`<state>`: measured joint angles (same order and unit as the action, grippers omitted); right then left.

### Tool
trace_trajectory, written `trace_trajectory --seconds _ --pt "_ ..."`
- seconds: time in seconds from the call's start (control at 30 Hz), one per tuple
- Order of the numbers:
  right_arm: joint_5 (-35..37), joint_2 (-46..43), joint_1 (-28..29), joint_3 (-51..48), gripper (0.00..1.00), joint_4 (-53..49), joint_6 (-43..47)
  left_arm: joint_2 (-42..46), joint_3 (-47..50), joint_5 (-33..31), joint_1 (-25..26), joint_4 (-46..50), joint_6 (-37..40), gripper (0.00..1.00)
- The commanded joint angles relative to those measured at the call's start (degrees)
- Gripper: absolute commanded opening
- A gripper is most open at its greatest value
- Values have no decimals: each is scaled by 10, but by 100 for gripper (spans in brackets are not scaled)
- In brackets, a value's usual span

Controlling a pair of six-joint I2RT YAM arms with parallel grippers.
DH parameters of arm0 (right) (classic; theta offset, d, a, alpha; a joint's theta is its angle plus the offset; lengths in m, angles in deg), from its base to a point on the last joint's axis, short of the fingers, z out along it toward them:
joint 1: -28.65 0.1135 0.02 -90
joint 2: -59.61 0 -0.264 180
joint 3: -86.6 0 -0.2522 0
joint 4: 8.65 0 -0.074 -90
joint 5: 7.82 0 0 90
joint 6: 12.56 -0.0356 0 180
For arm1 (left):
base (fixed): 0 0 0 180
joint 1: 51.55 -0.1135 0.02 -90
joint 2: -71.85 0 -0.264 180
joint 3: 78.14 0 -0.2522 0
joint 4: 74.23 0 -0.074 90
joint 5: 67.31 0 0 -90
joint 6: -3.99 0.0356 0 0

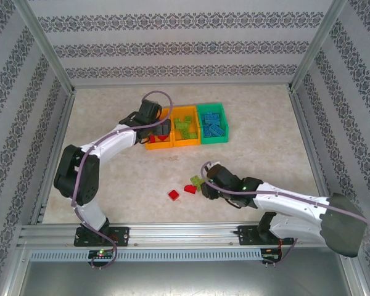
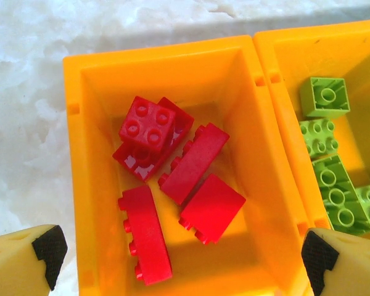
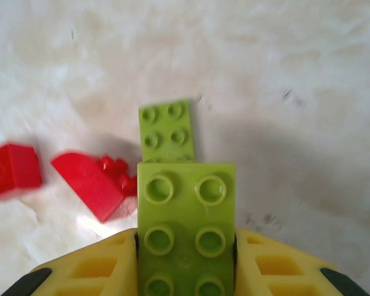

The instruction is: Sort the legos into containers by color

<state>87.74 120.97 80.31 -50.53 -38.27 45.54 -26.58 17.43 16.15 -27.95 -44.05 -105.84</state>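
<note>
My left gripper [image 2: 182,262] [image 1: 156,128] hangs open over the left orange container [image 2: 98,185] [image 1: 158,147], nothing between its fingers. Several red legos [image 2: 191,163] lie in that bin. The middle orange container [image 2: 357,55] [image 1: 185,143] holds lime green legos [image 2: 330,185]. The green container [image 1: 213,139] holds blue ones. My right gripper [image 3: 186,246] [image 1: 206,185] is low over the table and shut on a lime green lego [image 3: 186,209]. Another lime green lego [image 3: 166,131] lies just beyond it.
Two red legos [image 3: 86,179] [image 3: 12,169] lie on the table to the left of the right gripper, seen from above as red legos [image 1: 189,189] [image 1: 173,195]. Patterned walls and metal posts [image 1: 49,55] fence the table.
</note>
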Motion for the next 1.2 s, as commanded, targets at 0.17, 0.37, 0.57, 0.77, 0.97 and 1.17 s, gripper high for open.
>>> trace_trajectory --seconds 0.17,0.37,0.57,0.77,0.97,1.17 --pt "-126 15 -135 63 30 78 56 83 96 69 0 -79 34 100" --pt "-204 147 -194 193 30 97 77 127 160 90 37 -94 80 100" --pt "-221 292 -232 340 29 76 74 166 233 99 88 -106 92 100" --pt "-234 417 -254 476 31 41 80 203 293 93 144 -109 82 100" --pt "-226 509 -259 567 37 -4 82 243 353 98 192 -114 80 100" --pt "-223 539 -260 590 44 -8 73 271 383 102 236 -104 76 100"
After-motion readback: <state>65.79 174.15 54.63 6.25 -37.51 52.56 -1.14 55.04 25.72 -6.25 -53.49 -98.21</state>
